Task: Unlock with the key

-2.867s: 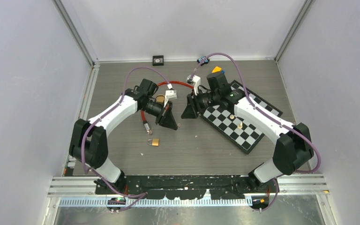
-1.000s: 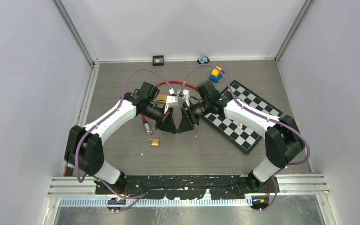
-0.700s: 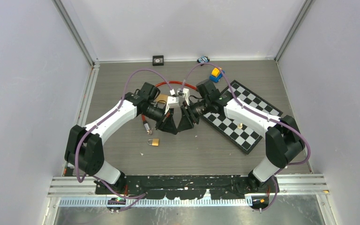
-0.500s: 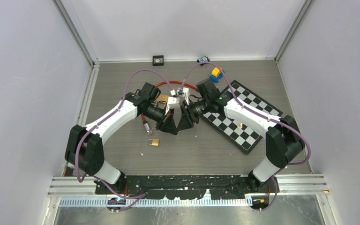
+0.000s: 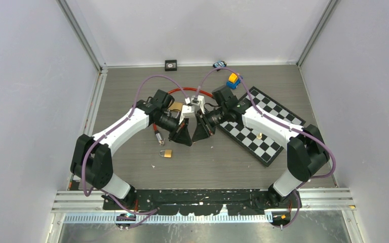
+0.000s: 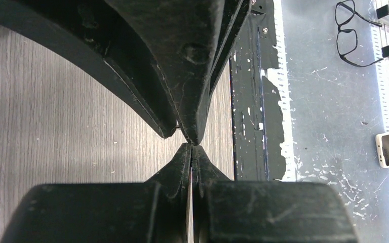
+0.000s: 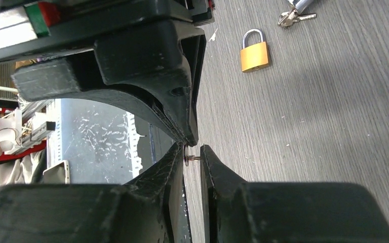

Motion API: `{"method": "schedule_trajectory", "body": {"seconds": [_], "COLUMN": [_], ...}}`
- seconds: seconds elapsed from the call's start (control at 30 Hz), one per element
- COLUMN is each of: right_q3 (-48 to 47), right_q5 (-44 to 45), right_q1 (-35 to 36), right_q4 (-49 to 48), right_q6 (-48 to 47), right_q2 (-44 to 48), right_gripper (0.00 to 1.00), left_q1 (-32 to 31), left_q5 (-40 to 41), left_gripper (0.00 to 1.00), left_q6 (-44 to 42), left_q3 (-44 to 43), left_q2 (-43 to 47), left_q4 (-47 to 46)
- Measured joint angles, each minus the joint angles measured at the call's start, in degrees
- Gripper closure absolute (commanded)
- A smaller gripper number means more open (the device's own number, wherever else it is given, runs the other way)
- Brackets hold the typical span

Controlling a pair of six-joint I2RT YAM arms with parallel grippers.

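Nearest the arm bases, a small brass padlock (image 5: 167, 153) lies flat on the tabletop (image 5: 131, 96) with its shackle closed, apart from both arms. Just beyond it the two arms meet tip to tip above the middle of the tabletop. The left gripper (image 6: 191, 154) is fully closed, its fingers pressed together. The right gripper (image 7: 192, 152) faces it with a narrow gap between its fingers, and a small metal key (image 7: 192, 158) lies across that gap, right at the left gripper's tips; which gripper actually pinches it I cannot tell. A chessboard (image 5: 256, 144) lies to the right under the right arm. Farther back, a red cable (image 5: 180, 91) curves behind the wrists, and a yellow-and-blue toy car (image 5: 233, 80) sits near the far wall
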State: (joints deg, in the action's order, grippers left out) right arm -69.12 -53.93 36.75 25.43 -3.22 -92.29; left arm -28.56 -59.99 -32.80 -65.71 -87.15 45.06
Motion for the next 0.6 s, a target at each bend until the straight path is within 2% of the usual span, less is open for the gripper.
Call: {"method": "schedule_trajectory", "body": {"seconds": [0.43,0.5,0.6], "right_q3": [0.00,0.00,0.00], "right_q5": [0.00,-0.04,-0.44], "right_q1": [0.07,0.07,0.07], "right_q4": [0.44,0.42,0.42], "right_q6": [-0.37,-0.37,-0.28], "right_q2": [-0.11,-0.33,-0.81], "right_gripper": [0.77,0.80,0.92], "left_q1": [-0.07,-0.04,-0.04], "left_q5": [0.48,0.57,0.98], "left_gripper": [1.00,1.00,1.00], "left_q6": [0.63,0.90,1.16], "left_q3": [0.04,0.24,0.70], "left_q2": [-0.13,-0.13,-0.13], "left_q4": [-0.07,-0.22,-0.55]}}
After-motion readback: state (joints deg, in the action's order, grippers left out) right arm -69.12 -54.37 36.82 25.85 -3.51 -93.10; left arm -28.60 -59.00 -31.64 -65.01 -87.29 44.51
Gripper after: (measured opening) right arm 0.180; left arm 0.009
